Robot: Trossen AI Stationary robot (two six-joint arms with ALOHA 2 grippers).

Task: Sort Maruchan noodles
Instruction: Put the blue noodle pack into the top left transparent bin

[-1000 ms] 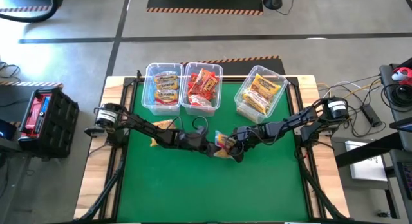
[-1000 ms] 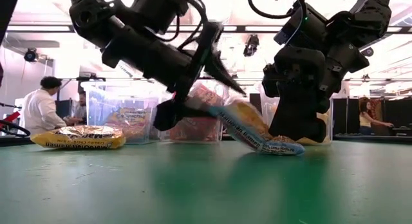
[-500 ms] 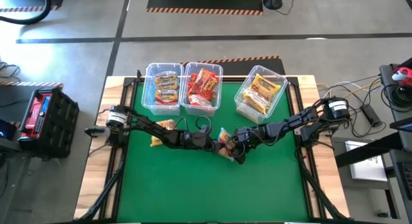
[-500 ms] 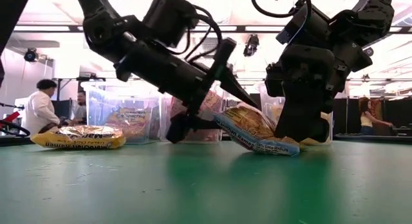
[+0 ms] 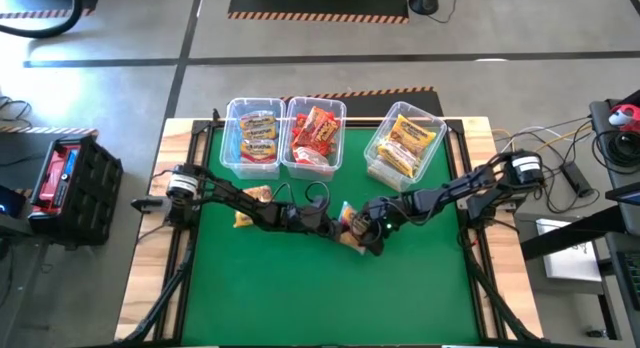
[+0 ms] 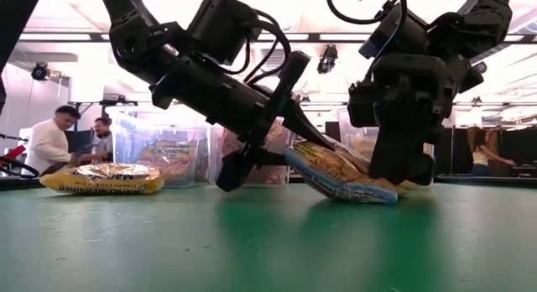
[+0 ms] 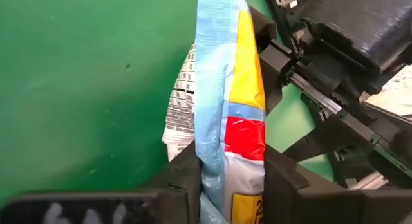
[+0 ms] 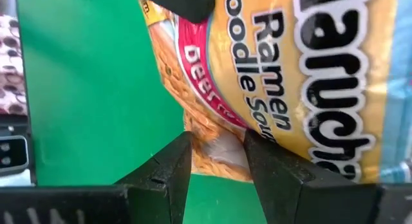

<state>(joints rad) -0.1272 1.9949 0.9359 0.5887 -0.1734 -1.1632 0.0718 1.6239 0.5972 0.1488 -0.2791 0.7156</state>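
We saw both grippers, left (image 5: 335, 225) and right (image 5: 368, 228), clamped on one packet (image 5: 350, 222) mid-mat; bare mat (image 5: 330, 288) lay toward 6 o'clock; the packet's far end was hidden.

Count, high view: three clear bins at the far edge: left bin (image 5: 253, 135), middle bin (image 5: 316, 136), right bin (image 5: 404, 143). Two loose ramen packets on the mat: one held packet (image 5: 349, 225) at centre, one lying packet (image 5: 250, 206) left. Two arms. Low view: two people at far left, one person at far right.
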